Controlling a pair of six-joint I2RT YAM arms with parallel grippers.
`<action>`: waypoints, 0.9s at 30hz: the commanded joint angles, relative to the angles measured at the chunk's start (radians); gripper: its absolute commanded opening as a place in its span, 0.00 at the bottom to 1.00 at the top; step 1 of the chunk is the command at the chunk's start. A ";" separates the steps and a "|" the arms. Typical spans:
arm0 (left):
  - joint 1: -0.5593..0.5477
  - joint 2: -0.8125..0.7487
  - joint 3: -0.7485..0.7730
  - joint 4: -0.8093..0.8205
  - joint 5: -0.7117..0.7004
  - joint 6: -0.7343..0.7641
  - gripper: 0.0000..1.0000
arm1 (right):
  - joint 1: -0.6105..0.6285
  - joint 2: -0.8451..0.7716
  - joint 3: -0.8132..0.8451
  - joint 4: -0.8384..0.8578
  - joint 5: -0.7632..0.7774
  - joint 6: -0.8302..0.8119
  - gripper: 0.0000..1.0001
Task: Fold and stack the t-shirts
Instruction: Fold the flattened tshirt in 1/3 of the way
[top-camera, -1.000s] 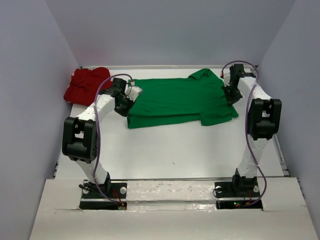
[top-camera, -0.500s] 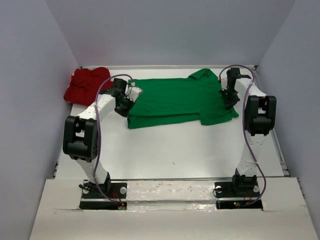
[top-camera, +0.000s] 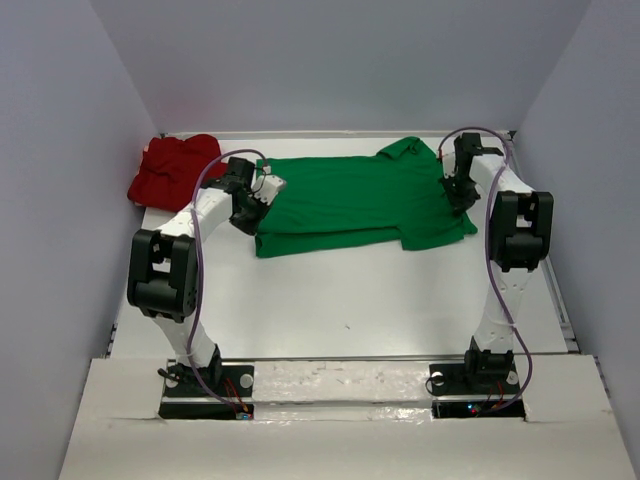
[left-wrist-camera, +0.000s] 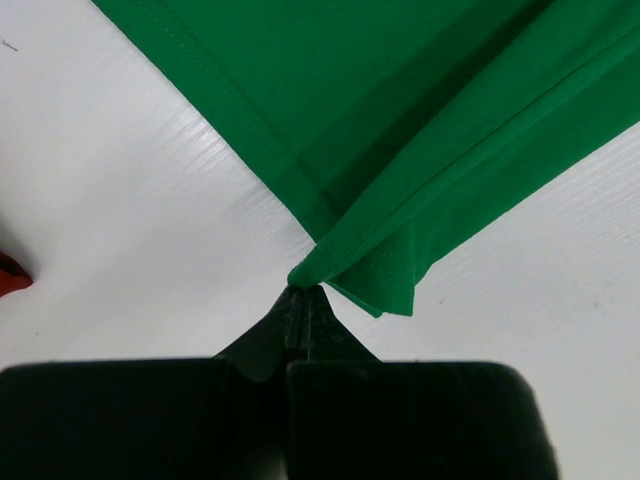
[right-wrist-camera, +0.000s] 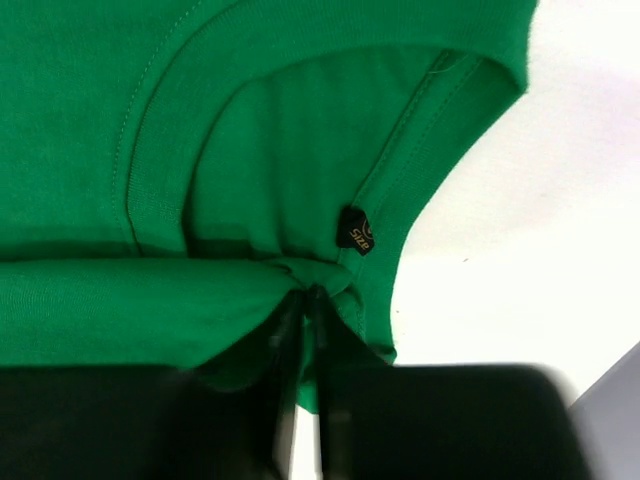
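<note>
The green t-shirt (top-camera: 355, 200) lies spread across the far middle of the table, its near part folded over. My left gripper (top-camera: 262, 205) is shut on the shirt's left edge; in the left wrist view the green cloth (left-wrist-camera: 400, 130) bunches at the closed fingertips (left-wrist-camera: 300, 295). My right gripper (top-camera: 457, 193) is shut on the shirt's right side near the collar; in the right wrist view the fold of cloth (right-wrist-camera: 150, 300) is pinched by the fingers and the collar with a black size label (right-wrist-camera: 354, 231) shows. The red t-shirt (top-camera: 172, 168) lies crumpled at the far left.
White table (top-camera: 350, 300) inside grey walls. The red t-shirt sits just left of my left arm. A sliver of red (left-wrist-camera: 10, 272) shows at the left edge of the left wrist view. The table's right edge rail (top-camera: 562, 300) runs beside my right arm.
My right gripper has lowered slightly over the shirt's right side. My left gripper has stayed in place with the cloth. The red shirt has not moved.
</note>
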 joint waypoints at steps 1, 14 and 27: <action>-0.014 -0.001 0.036 -0.005 -0.007 0.006 0.00 | -0.010 0.000 0.058 -0.003 0.013 -0.013 0.19; -0.028 -0.008 0.013 0.012 -0.024 0.009 0.00 | -0.010 -0.052 0.120 0.018 0.065 -0.001 0.69; -0.043 0.100 0.081 0.035 -0.042 0.046 0.00 | -0.010 -0.244 0.048 0.001 0.014 0.016 0.69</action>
